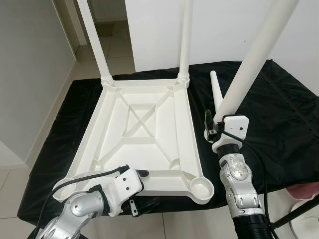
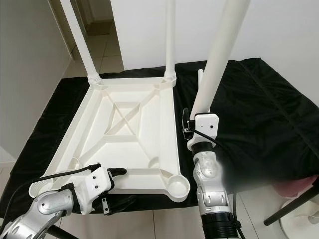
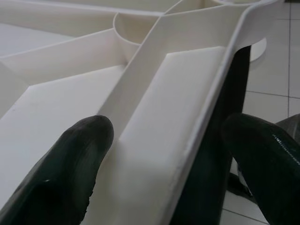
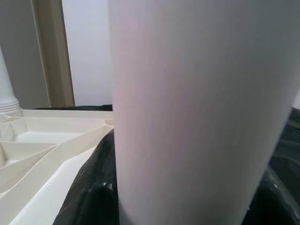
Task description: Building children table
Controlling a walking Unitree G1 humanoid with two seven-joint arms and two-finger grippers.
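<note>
White walls, pale tiled floor, black cloth underneath.

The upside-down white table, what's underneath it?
A black cloth lies under the table top, spread out past its edges. What the cloth rests on is covered.

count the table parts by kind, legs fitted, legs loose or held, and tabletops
Legs fitted in the upturned tabletop: 2
Leg held in the right gripper: 1
Leg lying loose on the black cloth: 1
Tabletop, near edge in the left gripper: 1
Total: 5
</note>
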